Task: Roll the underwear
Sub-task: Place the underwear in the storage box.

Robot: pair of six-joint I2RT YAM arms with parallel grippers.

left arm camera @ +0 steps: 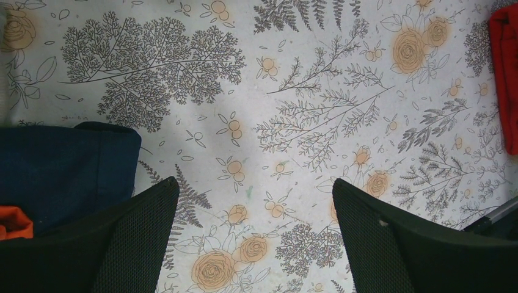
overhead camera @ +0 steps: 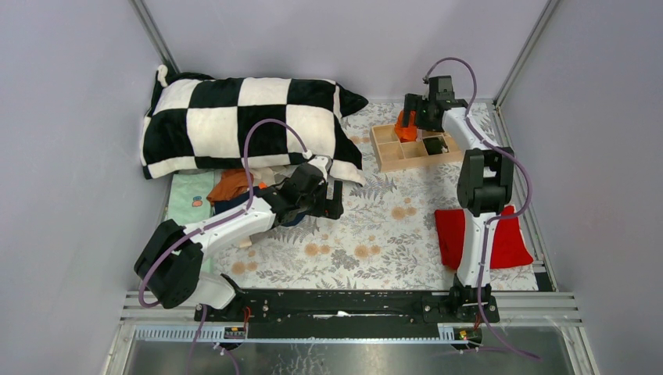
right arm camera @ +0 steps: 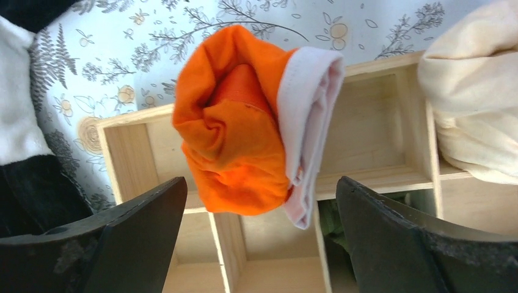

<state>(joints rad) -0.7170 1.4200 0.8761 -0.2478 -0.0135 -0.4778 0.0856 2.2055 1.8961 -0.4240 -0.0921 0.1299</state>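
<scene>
Where the right end effector hangs over the wooden tray at the far right of the worktop, its fingers stand wide apart and grip nothing. The rolled orange underwear lies between them in the middle of the tray's far row. Equally wide open and empty, the left end effector hovers above the worktop just right of the navy underwear, near the checked pillow.
</scene>
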